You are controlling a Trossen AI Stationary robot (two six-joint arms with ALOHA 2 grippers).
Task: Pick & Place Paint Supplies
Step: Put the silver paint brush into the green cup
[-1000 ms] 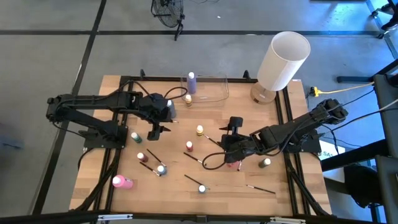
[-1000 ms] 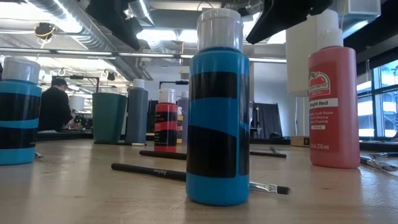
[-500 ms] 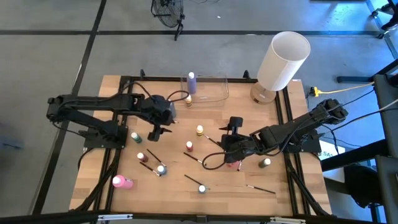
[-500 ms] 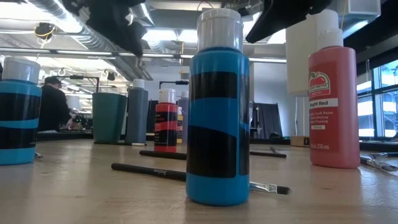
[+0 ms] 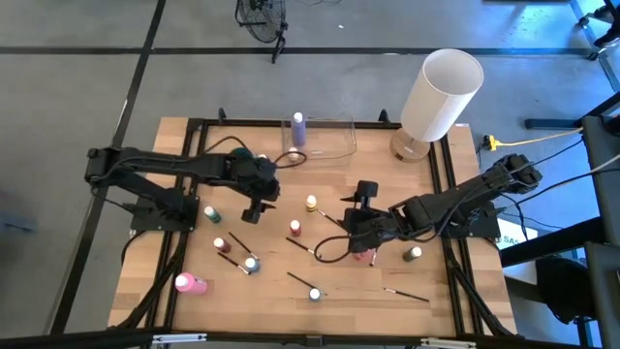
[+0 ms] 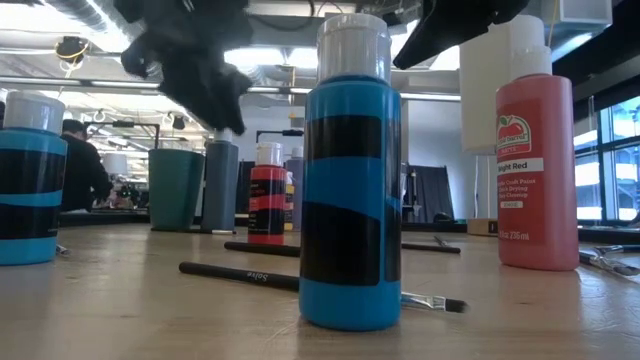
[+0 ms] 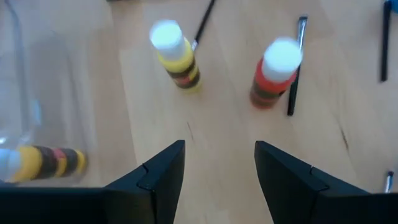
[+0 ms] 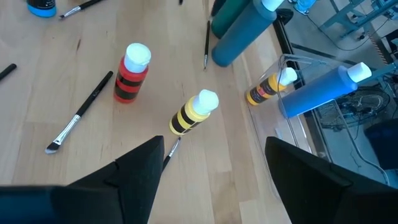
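Observation:
My left gripper (image 5: 256, 210) hangs open above the wood, holding nothing. A yellow striped bottle (image 7: 177, 59) and a red striped bottle (image 7: 273, 74) stand upright just beyond its fingers. My right gripper (image 5: 363, 199) also stands open and holds nothing, right of the same yellow bottle (image 5: 311, 204) and red bottle (image 5: 294, 228). More small bottles stand around: green (image 5: 210, 213), reddish (image 5: 220, 243), blue (image 5: 251, 263). A pink one (image 5: 190, 283) stands upright. Thin dark brushes (image 5: 300, 246) lie flat among them. In the low view my left gripper (image 6: 200, 70) shows at the upper left.
A clear container (image 5: 334, 145) at the far edge holds an upright lilac bottle (image 5: 297, 128). A yellow bottle (image 5: 293, 155) stands by its near wall. A large white cylinder (image 5: 441, 92) stands at the far right. A teal bottle (image 5: 240, 155) stands by my left arm.
My left gripper has come down toward the table and slightly toward its right edge, rolling a little. It stays open and has dropped into the low view's upper left. In the room behind, a person has shifted left.

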